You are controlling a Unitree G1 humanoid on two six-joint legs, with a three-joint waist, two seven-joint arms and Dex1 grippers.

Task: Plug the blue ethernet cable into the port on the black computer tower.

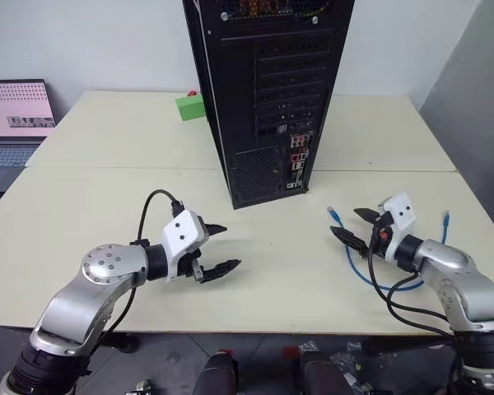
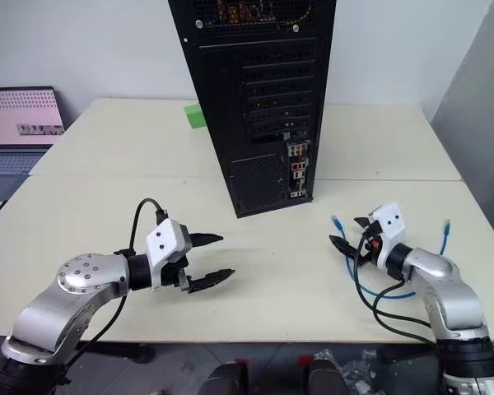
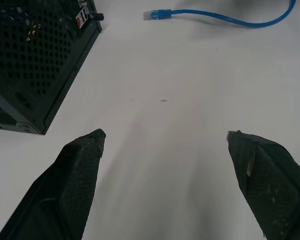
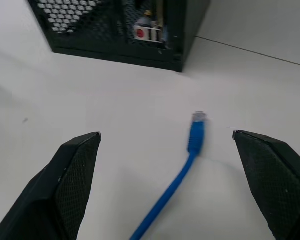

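Observation:
The black computer tower (image 1: 267, 90) stands upright at the table's middle back, its rear panel facing me. The port sits somewhere in the small coloured connector cluster (image 1: 297, 160) low on that panel; I cannot single it out. On the table to the right lies the blue ethernet cable (image 1: 358, 270), looped, with one plug (image 1: 333, 212) pointing toward the tower. My right gripper (image 1: 352, 225) is open just behind that plug, and the plug (image 4: 196, 131) lies between its spread fingers without touching them. Left of the tower, my left gripper (image 1: 229, 246) hovers open and empty.
A small green block (image 1: 189, 107) sits behind the tower's left side. A laptop (image 1: 16, 115) stands off the table's far left. Black robot cables (image 1: 407, 306) trail beside the right arm near the front edge. A seam (image 1: 132, 168) crosses the tabletop.

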